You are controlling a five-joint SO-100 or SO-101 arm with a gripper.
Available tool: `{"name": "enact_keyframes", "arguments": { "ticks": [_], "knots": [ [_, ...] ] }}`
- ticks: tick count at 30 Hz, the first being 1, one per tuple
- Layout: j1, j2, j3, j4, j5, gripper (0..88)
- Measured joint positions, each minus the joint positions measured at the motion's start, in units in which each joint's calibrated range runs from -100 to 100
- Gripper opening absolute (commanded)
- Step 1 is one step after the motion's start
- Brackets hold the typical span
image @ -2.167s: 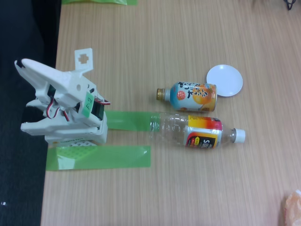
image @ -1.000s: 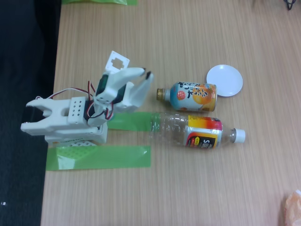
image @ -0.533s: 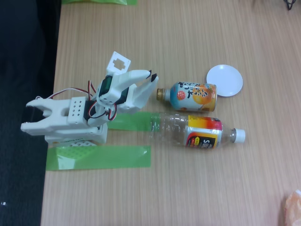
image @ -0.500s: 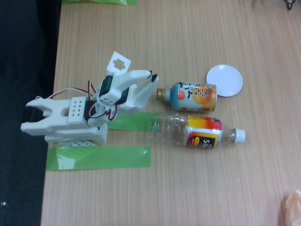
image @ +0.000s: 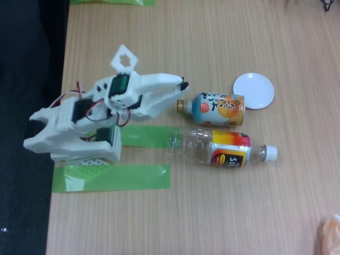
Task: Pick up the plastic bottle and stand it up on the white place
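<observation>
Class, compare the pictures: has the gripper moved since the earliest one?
Yes. The gripper has swung out from over the base toward the right, now near the gold cap of the orange can.

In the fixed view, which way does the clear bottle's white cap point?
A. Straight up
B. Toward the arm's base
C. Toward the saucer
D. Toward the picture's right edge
D: the bottle lies on its side with the cap at its right end, away from the arm.

The can (image: 218, 109) lies just beside the bottle (image: 220, 147), at its 12 o'clock, so that side is tight. The dish (image: 254, 90) sits at the can's 2 o'clock, nearly touching. At the bottle's 6 o'clock the table (image: 212, 212) is bare and wide.
</observation>
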Motion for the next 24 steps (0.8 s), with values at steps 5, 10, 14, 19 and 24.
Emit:
{"name": "enact_keyframes", "arguments": {
  "ticks": [5, 10, 14, 19, 24],
  "knots": [
    [0.0, 0.0, -13.9, 21.0, 0.1, 5.3],
    [0.1, -0.1, -27.0, 38.7, 0.1, 8.0],
    [-0.1, -0.1, -33.1, 44.4, 0.1, 20.3],
    [-0.1, -0.1, -34.4, 45.8, 1.0, 26.2],
    [-0.1, 0.0, -34.4, 46.0, 3.2, 26.3]
  ]
}}
